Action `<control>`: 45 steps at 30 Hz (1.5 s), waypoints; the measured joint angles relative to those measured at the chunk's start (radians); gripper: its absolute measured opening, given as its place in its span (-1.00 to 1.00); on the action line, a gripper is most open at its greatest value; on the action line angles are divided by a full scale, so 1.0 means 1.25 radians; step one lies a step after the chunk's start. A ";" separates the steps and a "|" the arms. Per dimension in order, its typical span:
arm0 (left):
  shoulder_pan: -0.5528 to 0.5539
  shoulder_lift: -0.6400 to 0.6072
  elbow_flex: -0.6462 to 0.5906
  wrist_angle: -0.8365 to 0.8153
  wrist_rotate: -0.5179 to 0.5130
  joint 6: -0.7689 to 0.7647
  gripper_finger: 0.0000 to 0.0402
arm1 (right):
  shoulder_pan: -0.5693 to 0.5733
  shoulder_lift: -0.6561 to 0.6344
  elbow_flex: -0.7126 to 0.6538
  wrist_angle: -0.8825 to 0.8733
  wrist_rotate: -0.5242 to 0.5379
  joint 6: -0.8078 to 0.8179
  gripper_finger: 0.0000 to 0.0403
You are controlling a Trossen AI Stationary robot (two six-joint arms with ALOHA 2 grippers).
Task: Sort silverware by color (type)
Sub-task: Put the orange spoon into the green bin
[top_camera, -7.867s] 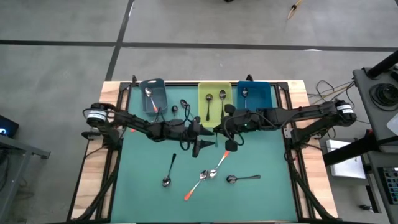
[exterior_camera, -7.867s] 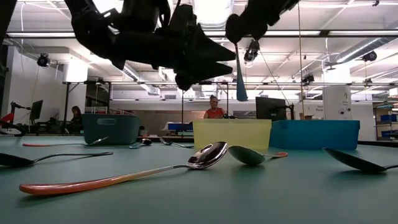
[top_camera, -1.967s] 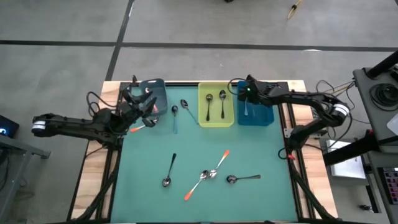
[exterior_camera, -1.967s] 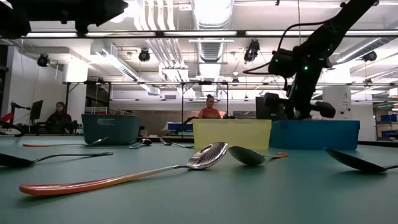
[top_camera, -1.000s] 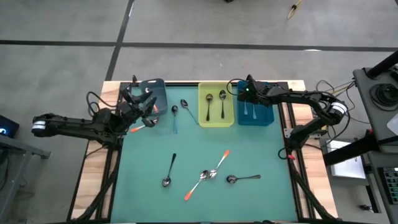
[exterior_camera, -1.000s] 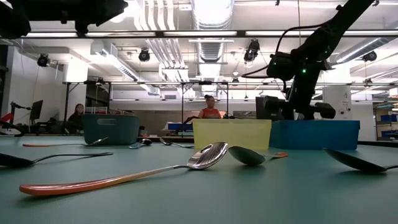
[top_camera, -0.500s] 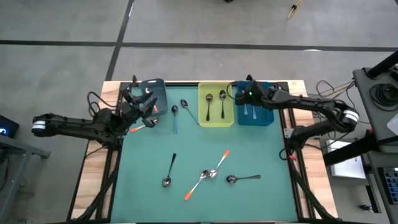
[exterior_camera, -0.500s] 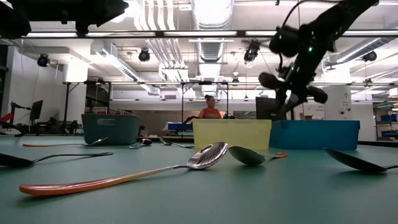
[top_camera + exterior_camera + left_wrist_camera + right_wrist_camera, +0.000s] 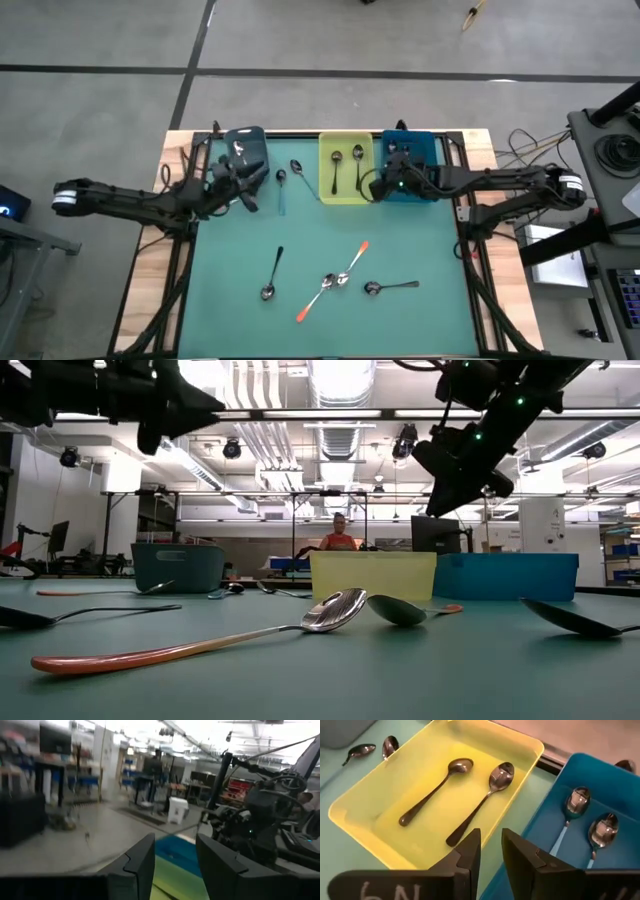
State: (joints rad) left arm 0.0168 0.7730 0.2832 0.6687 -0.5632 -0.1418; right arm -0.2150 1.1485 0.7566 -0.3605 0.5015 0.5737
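The silverware is small spoons. Two dark-handled spoons (image 9: 432, 792) lie in the yellow bin (image 9: 322, 170), and two pale-blue-handled ones (image 9: 570, 815) lie in the blue bin (image 9: 436, 165). Two orange-handled spoons (image 9: 330, 281) and two dark ones (image 9: 272, 275) lie on the green mat toward the near edge. My right gripper (image 9: 491, 837) hangs above the near ends of the yellow and blue bins, narrowly open and holding nothing. My left gripper (image 9: 175, 842) is open and holds nothing; it hovers by the grey bin (image 9: 262, 150), pointing toward the table's right.
Two more spoons (image 9: 290, 173) lie on the mat between the grey and yellow bins. An orange-handled spoon (image 9: 100, 592) lies in front of the grey bin. The mat's middle is bare. People sit in the room beyond the far edge.
My right gripper has left the blue bin's far left corner, rising and swinging toward the near edge and the yellow bin while rolling. My left gripper has shifted a little toward the table's right, sunk slightly and rolled. No spoon has moved.
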 joint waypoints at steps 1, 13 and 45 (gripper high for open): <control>-0.003 0.012 0.000 0.000 0.000 -0.022 -0.38 | 0.013 0.003 -0.002 0.000 0.016 0.000 -0.66; -0.043 0.147 0.080 -0.102 0.005 -0.187 -0.39 | 0.131 0.008 -0.004 0.045 0.060 -0.175 -0.66; -0.041 0.376 0.478 -1.380 0.230 -0.183 -0.39 | 0.130 -0.005 -0.006 0.110 0.054 -0.383 -0.66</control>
State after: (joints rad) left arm -0.0345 1.2430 0.8809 -1.0562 -0.2762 -0.3709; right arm -0.0528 1.1427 0.7491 -0.2236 0.5687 0.0944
